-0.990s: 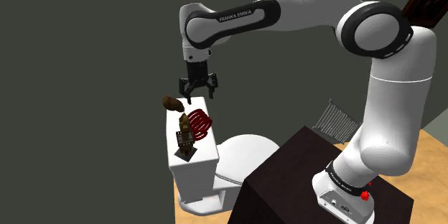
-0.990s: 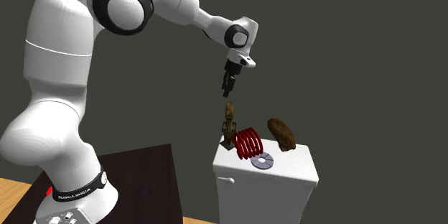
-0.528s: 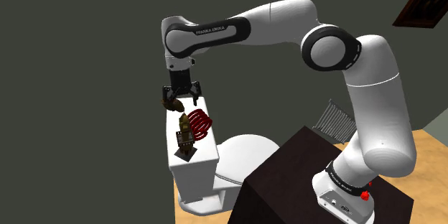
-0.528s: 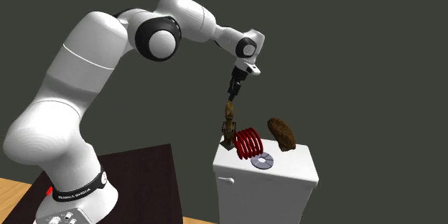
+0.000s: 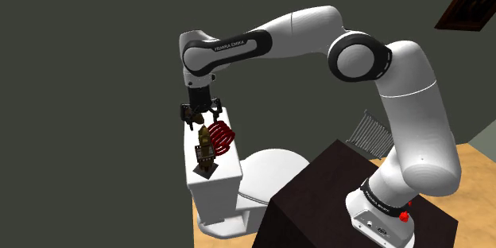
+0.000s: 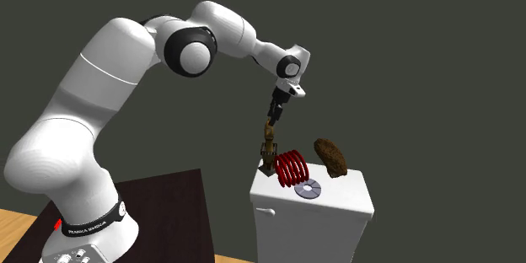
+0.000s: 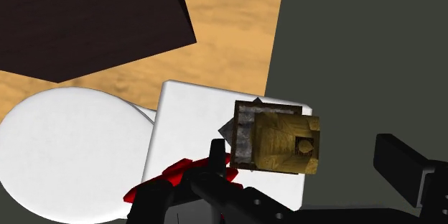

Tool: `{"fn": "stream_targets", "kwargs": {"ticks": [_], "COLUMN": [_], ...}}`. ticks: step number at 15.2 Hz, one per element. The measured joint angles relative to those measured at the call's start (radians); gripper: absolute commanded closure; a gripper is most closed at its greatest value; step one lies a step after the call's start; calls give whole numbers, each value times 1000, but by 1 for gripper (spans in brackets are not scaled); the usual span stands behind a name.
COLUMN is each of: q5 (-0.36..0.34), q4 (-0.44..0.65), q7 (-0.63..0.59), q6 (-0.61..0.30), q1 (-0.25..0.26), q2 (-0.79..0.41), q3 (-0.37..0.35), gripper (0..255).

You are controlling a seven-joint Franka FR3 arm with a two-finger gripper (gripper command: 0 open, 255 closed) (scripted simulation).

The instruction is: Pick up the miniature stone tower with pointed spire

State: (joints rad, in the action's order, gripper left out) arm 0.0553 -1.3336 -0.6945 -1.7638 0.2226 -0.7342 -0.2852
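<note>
The miniature tower is ochre-brown with a pointed top and a dark square base. It stands upright on the white toilet tank, at the end nearer the shoulder camera. In the second exterior view the tower is at the tank's left corner. My gripper hangs open just above the spire, pointing down. In the wrist view I look straight down on the tower, and its tip lies between the spread fingers of the gripper, which do not touch it.
A red wire coil, a grey disc and a brown lump share the tank top. The toilet lid and the dark stand lie below. A grey wall is close behind the tank.
The arm has swung toward the shoulder view's left and come down. The open gripper now hangs right above the tower's spire instead of higher up.
</note>
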Motion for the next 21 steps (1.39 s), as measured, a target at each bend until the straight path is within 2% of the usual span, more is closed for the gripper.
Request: {"fn": "stream_targets", "kwargs": {"ticks": [11,21], "q5": [0,7], "q4": [2,59], "q7": [0,-14], "q6": [2,100], "q1": [0,-2], "q2": [1,43], "q3": [0,-7], "gripper": [255,255]}}
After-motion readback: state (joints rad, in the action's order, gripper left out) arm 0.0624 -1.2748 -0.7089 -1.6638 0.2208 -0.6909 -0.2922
